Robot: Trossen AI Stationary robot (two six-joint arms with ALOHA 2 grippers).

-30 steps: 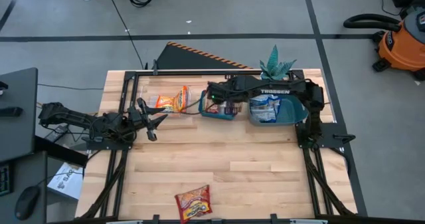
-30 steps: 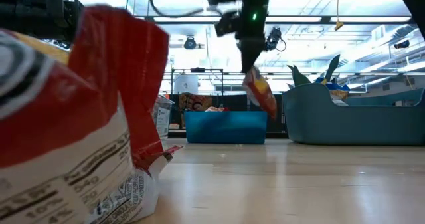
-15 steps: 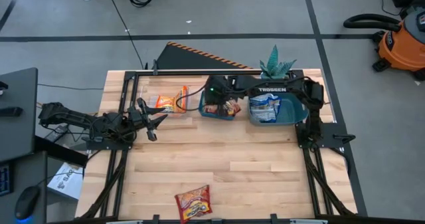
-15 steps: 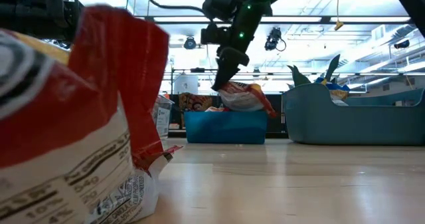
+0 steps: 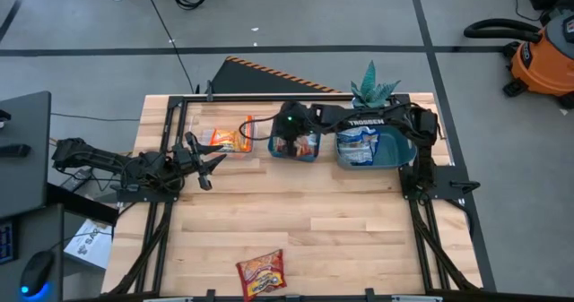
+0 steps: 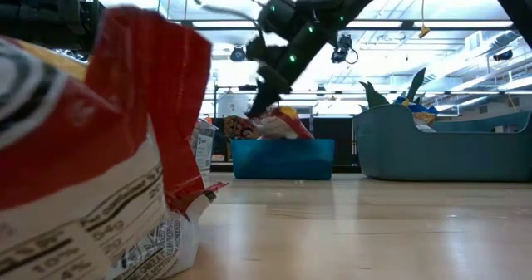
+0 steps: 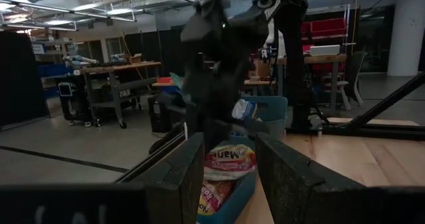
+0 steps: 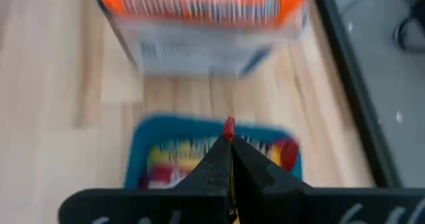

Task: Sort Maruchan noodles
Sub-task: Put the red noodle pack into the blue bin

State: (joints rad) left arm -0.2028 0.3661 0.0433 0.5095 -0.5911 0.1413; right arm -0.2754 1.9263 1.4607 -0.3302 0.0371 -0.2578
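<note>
- Your right gripper (image 5: 289, 141) hangs over the small teal rectangular plastic bin (image 5: 296, 147) at the far side of the desk (image 5: 341, 230); in the right wrist view its jaws are pinched together on a red-and-yellow crinkly noodle packet (image 6: 278, 124), of which only a red tip shows above them.
- In the low view that packet lies tilted, just above the bin's rim, one end caught by the jaws and the rest drooping toward the bin's middle. Whether it already rests on the packets inside, you cannot tell.
- The move ahead, as you may judge, is a release straight down: the bin's opening lies directly under the jaws, so little sideways travel is called for.
- Mind the edges: the bin is already well filled, and a large teal rounded tub (image 5: 395, 150) holding blue-and-white packets (image 5: 357, 146) stands just beside it on the right arm's base side.
- An orange flat packet (image 5: 235, 136) lies in a clear plastic box near the bin on its other side, closer to your left gripper (image 5: 213, 163), whose jaws are spread and empty, waiting at the desk's left edge.
- One more red-and-yellow packet (image 5: 261, 272) lies alone at the near edge, well apart from both arms, with bare desk all round it for an approach.
</note>
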